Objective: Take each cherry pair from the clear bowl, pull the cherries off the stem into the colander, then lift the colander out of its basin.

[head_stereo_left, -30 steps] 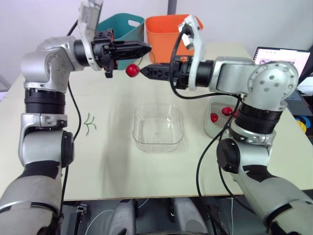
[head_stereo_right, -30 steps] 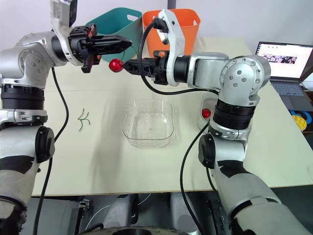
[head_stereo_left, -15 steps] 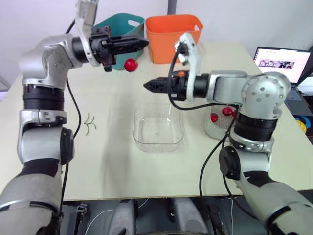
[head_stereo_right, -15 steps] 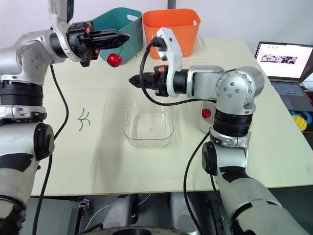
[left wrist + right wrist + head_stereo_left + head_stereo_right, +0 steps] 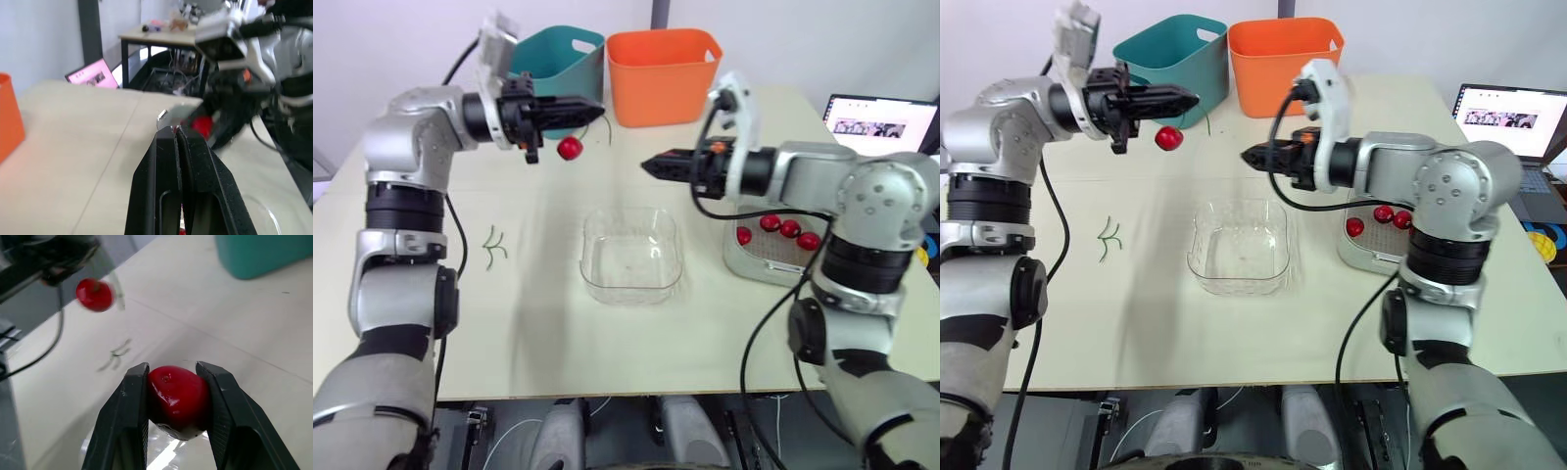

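Note:
My left gripper point(image 5: 592, 106) is raised over the far left of the table and shut on a green stem, from which one red cherry point(image 5: 570, 148) hangs. In the left wrist view its fingers point(image 5: 166, 161) are pressed together. My right gripper point(image 5: 651, 164) hovers above the far edge of the clear bowl point(image 5: 594, 286), shut on a single red cherry point(image 5: 178, 396). The bowl is empty. The white colander and basin point(image 5: 741, 262) sit at the right with several cherries point(image 5: 769, 222) inside.
Bare green stems point(image 5: 493, 247) lie on the table at the left. A teal bin point(image 5: 553, 54) and an orange bin point(image 5: 663, 73) stand at the back. An open laptop point(image 5: 876, 117) sits at the far right.
My right gripper has pulled one cherry away from the pair and moved right, toward the colander. The left gripper keeps the stem with the other cherry hanging.

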`<control>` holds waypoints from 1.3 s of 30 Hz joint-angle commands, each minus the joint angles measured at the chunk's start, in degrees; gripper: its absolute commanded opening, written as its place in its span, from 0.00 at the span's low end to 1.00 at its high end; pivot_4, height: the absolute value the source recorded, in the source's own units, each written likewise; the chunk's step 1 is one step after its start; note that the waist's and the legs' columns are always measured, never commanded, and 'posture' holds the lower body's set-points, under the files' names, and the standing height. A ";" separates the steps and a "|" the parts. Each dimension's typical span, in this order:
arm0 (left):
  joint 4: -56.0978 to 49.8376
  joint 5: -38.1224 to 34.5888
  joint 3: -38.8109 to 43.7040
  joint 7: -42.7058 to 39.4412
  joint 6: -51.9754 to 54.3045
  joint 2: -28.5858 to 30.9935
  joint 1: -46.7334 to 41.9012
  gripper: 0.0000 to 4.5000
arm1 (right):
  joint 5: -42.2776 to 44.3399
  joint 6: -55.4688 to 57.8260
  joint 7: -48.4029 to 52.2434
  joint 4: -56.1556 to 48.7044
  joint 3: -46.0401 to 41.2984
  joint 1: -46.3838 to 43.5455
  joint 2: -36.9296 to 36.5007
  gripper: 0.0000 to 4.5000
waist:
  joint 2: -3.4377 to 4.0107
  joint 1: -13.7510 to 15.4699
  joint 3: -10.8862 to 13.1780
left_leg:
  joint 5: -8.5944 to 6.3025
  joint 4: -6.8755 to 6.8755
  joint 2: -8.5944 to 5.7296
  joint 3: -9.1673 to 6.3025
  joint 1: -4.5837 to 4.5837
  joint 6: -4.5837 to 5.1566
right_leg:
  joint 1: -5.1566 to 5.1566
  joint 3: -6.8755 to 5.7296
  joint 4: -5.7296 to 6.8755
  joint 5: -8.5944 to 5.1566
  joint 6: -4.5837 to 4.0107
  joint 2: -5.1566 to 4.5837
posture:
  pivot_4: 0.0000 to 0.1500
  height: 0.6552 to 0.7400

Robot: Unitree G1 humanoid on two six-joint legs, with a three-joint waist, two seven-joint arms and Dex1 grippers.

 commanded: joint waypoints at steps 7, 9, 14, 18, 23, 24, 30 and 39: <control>-2.79 2.26 -1.31 -1.66 -3.34 1.65 3.26 0.00 | -4.80 -6.26 8.17 -0.59 -4.31 17.56 -24.06 0.28 | 0.00 0.46 0.00 | -0.05 -0.03 -0.01 0.09 0.04 0.07 | 0.00 0.08 -0.11 -0.05 0.03 0.03 | 1.00 1.00; -2.98 2.51 -1.83 -1.77 -3.90 1.45 3.75 0.00 | -4.22 -6.14 8.87 -1.80 -5.19 20.45 -24.74 0.28 | 0.00 0.32 0.00 | -0.04 0.00 -0.01 0.09 0.06 0.07 | 0.00 0.10 -0.06 -0.06 0.04 0.03 | 1.00 1.00; -3.17 2.82 -2.21 -2.09 -4.23 0.93 4.01 0.00 | -3.74 -5.61 9.02 -4.13 -5.33 24.90 -24.38 0.28 | 0.00 0.18 0.00 | -0.04 0.02 -0.01 0.09 0.06 0.07 | 0.00 0.11 -0.05 -0.12 0.16 0.04 | 1.00 1.00; -3.16 2.86 -2.15 -2.28 -3.93 0.89 3.79 0.00 | -4.41 -5.56 7.74 -4.01 -5.35 25.48 -23.46 0.28 | 0.00 0.27 0.00 | -0.04 0.02 -0.01 0.09 0.05 0.07 | 0.00 0.11 -0.06 -0.12 0.16 0.03 | 1.00 1.00; -3.47 2.84 -2.02 -2.34 -3.64 1.14 3.92 0.00 | -4.88 -5.81 7.60 -3.33 -4.95 25.77 -24.37 0.68 | 0.00 0.56 0.00 | -0.04 0.03 -0.01 0.09 0.04 0.07 | 0.00 0.11 -0.07 -0.12 0.16 0.03 | 1.00 1.00; -3.44 2.88 -1.99 -2.32 -3.67 1.22 3.92 0.00 | -5.13 -6.13 7.64 -2.81 -4.90 25.57 -24.61 0.77 | 0.00 0.60 0.00 | -0.04 0.03 -0.01 0.09 0.04 0.07 | 0.00 0.11 -0.07 -0.12 0.16 0.03 | 1.00 1.00; -2.92 3.18 -1.77 -2.04 -4.16 1.33 4.02 0.00 | -4.68 -8.84 7.72 -0.25 -7.01 22.22 -23.06 0.99 | 0.00 0.83 0.00 | -0.04 0.03 -0.02 0.10 0.04 0.07 | 0.00 0.11 -0.07 -0.12 0.15 0.02 | 1.00 1.00; -3.13 2.51 -0.98 -2.22 -2.80 1.59 2.40 0.00 | 2.39 -9.64 10.75 -1.75 -3.48 10.42 -14.28 0.99 | 0.00 0.63 0.00 | -0.04 0.02 -0.01 0.08 0.06 0.07 | 0.01 0.10 -0.04 -0.09 0.15 0.05 | 1.00 1.00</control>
